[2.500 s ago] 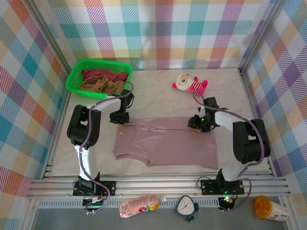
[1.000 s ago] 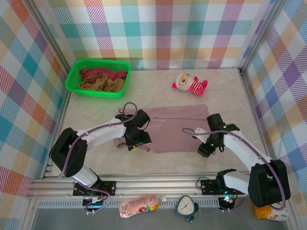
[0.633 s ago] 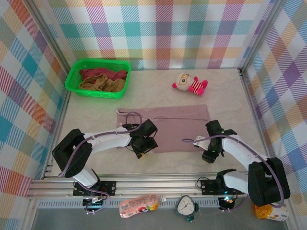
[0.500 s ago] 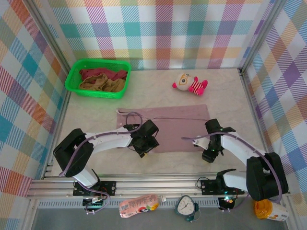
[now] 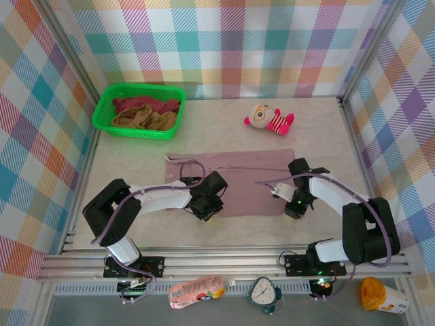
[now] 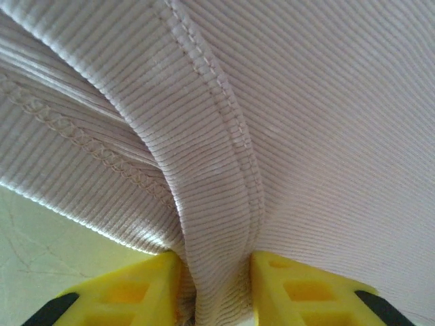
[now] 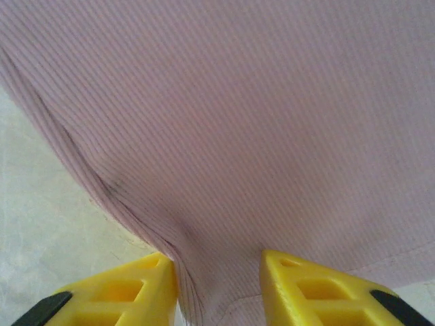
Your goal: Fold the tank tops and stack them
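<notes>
The dusty mauve tank top [image 5: 245, 178] lies folded in a wide band at the table's middle. My left gripper [image 5: 207, 206] is at its near edge, left of centre. In the left wrist view the yellow fingers [image 6: 139, 285] straddle a ridge of ribbed mauve cloth, and the left gripper [image 6: 216, 275] is closing on it. My right gripper [image 5: 293, 208] sits at the near right corner. Its fingers [image 7: 309, 288] straddle bunched mauve fabric, and the right gripper [image 7: 219, 275] is still part open. The tan tank top [image 5: 144, 121] and the maroon tank top [image 5: 146, 104] lie crumpled in the green basket [image 5: 102, 113].
A pink-and-white striped plush toy [image 5: 268, 117] lies behind the mauve top at the back right. The basket stands at the back left. Beyond the front rail lie a packet [image 5: 197, 291], a small clock [image 5: 264, 292] and an orange bottle [image 5: 383, 295].
The mauve top, spread wide at first, now lies folded in half. Both grippers slid along its near edge and their jaws are still part open around the cloth.
</notes>
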`<state>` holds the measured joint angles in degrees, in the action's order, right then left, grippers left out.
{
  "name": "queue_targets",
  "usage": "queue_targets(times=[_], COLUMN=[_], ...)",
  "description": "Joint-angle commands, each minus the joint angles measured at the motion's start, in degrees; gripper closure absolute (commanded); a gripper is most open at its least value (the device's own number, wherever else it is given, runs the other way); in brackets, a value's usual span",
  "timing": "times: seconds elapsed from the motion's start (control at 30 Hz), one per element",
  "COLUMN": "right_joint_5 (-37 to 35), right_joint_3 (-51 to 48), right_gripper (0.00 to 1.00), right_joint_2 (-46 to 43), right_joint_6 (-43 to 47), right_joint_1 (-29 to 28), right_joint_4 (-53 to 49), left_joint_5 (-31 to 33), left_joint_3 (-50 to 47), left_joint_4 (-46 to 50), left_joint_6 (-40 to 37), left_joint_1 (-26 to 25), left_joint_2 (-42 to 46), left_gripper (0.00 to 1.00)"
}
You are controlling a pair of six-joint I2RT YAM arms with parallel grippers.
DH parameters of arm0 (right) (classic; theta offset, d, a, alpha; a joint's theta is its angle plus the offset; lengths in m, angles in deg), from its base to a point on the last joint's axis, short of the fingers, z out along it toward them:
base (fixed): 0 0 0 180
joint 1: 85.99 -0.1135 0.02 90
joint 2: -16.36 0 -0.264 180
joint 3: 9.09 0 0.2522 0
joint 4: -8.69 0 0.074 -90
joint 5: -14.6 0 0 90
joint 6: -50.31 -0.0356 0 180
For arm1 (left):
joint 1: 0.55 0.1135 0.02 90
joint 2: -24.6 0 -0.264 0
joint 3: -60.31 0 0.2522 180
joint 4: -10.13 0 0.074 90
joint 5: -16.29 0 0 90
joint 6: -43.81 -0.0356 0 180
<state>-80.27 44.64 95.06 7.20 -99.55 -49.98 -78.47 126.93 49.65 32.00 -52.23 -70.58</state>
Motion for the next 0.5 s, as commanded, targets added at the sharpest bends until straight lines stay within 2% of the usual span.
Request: queue_targets(times=[0.0, 0.13, 0.27, 0.47], right_joint_5=[2.0, 2.4, -2.7, -0.5], right_joint_3=[0.0, -2.5, -6.0, -5.9], right_gripper=[0.67, 0.67, 0.67, 0.68], right_joint_2=[-0.4, -3.1, -5.2, -5.1], right_joint_6=[-1.2, -1.6, -1.6, -2.0], right_joint_1=[0.0, -1.3, -1.8, -2.8], right_joint_4=[-2.7, -4.3, -3.2, -3.4], left_joint_5=[1.9, 2.1, 2.1, 1.7], left_joint_3=[1.2, 1.5, 2.8, 3.4], left_joint_4=[4.0, 5.6, 7.3, 7.4], left_joint_6=[-1.5, -2.6, -4.3, -5.1], left_joint_1=[-0.1, 0.8, 1.4, 1.8], left_joint_2=[-0.2, 0.6, 0.7, 0.5], left_gripper=[0.72, 0.72, 0.77, 0.84])
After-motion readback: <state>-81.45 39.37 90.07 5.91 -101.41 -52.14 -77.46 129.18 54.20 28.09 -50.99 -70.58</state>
